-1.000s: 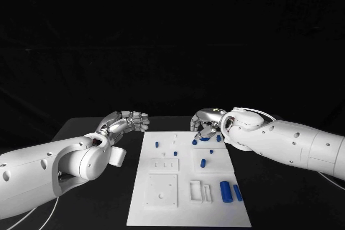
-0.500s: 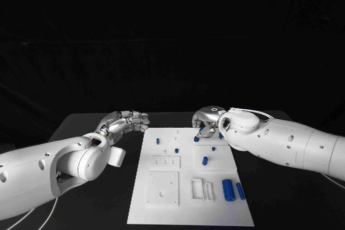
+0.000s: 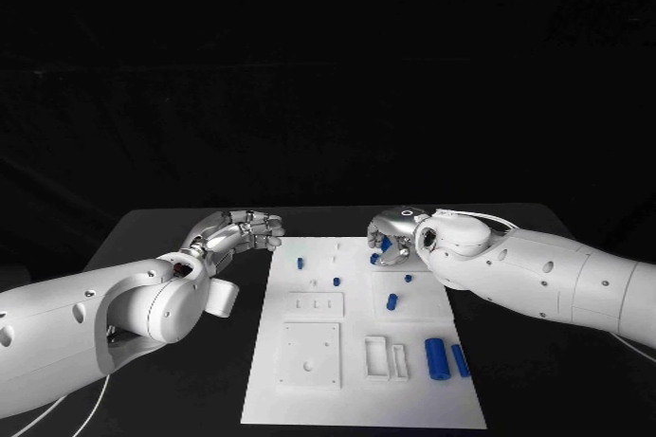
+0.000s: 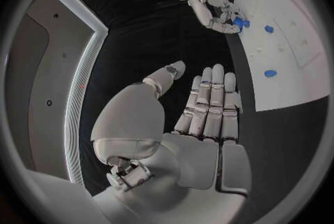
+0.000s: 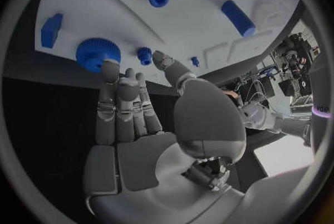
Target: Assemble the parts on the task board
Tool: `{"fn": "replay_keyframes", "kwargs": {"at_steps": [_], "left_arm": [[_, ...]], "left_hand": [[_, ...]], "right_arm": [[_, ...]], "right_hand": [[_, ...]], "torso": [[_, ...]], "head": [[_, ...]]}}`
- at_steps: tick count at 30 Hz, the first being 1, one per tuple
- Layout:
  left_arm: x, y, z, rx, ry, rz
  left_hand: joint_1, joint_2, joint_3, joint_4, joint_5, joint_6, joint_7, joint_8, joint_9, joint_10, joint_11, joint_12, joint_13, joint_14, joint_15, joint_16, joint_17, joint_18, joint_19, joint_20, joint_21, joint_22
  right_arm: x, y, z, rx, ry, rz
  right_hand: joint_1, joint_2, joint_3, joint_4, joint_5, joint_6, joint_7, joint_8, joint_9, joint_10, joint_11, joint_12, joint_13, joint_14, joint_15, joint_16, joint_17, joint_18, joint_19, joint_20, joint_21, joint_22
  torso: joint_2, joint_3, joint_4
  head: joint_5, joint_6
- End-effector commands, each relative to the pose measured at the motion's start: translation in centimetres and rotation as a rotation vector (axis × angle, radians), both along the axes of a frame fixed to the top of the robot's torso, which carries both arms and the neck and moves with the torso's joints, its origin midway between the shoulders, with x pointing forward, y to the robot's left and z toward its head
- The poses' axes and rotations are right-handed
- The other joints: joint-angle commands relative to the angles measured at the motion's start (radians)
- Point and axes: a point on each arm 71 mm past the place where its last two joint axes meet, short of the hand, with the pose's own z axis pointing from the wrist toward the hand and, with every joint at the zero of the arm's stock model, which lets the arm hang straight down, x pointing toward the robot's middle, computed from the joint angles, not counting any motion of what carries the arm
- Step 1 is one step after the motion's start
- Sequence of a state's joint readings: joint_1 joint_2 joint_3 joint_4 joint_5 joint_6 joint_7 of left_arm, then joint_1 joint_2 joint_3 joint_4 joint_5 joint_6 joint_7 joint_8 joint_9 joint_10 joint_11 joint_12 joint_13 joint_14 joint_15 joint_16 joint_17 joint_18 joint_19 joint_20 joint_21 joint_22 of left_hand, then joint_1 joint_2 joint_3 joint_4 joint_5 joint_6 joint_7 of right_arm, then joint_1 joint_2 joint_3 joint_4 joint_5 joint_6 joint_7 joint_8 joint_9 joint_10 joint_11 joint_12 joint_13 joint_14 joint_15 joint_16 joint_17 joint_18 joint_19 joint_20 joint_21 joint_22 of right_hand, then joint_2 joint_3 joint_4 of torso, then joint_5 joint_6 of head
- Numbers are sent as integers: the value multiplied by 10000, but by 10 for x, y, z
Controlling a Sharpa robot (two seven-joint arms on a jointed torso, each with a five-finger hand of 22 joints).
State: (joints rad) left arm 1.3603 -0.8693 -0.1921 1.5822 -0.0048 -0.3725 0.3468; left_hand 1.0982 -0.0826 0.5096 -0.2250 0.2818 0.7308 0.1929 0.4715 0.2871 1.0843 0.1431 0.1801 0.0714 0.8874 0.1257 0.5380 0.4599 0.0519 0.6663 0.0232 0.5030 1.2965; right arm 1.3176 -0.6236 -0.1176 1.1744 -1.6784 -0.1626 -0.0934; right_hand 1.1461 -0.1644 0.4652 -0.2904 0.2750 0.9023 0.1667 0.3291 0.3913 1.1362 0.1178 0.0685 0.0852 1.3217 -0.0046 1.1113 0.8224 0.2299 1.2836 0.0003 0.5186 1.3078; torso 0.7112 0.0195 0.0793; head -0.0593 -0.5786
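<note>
Over task board far edge, right hand (empty); left hand alongside.

The robot had 2 glossy white arms, the left arm and the right arm, with rounded shells dotted by small dark screws, a thin white cable beside each, and silver jointed hands, left hand and right hand.
</note>
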Motion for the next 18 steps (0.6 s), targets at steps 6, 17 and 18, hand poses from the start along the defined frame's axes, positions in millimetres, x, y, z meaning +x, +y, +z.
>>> {"fn": "replay_keyframes", "kwargs": {"at_steps": [6, 17, 18], "left_arm": [[0, -2, 1, -28, -61, -202], [1, -2, 1, -19, -28, -213], [1, -2, 1, -16, -26, -210]], "left_hand": [[-120, -26, 11, -41, -58, -4, 24, -39, -15, -29, 70, -63, -10, -61, -10, -59, -18, -17, -69, 2, -11, 15], [-144, -28, 16, -40, -67, -11, 28, -46, -15, -37, 74, -71, -12, -66, -7, -61, -21, -17, -74, 6, -12, 17], [-145, -28, 17, -40, -68, -13, 28, -47, -16, -38, 74, -72, -12, -67, -7, -61, -21, -16, -74, 6, -12, 18]], "right_arm": [[-1, 2, -7, -288, 356, 79], [-2, 3, -9, -303, 416, 121], [-2, 3, -9, -295, 407, 127]], "right_hand": [[-85, 114, 135, 6, -48, 79, -56, 49, 63, 180, -93, 52, -19, -20, -11, 124, -57, 319, -13, -49, 74, 221], [-71, 245, 642, 77, -775, 287, -147, 135, 156, 537, -203, 123, 17, -32, -115, 234, -165, 319, -5, -48, 157, 212], [-72, 275, 751, 95, -934, 329, -164, 152, 170, 603, -222, 142, 31, -30, -133, 249, -179, 319, -1, -48, 166, 211]], "torso": [[177, 21, 18], [290, 40, 24], [301, 43, 19]], "head": [[-36, 63], [-14, 141], [-16, 151]]}}
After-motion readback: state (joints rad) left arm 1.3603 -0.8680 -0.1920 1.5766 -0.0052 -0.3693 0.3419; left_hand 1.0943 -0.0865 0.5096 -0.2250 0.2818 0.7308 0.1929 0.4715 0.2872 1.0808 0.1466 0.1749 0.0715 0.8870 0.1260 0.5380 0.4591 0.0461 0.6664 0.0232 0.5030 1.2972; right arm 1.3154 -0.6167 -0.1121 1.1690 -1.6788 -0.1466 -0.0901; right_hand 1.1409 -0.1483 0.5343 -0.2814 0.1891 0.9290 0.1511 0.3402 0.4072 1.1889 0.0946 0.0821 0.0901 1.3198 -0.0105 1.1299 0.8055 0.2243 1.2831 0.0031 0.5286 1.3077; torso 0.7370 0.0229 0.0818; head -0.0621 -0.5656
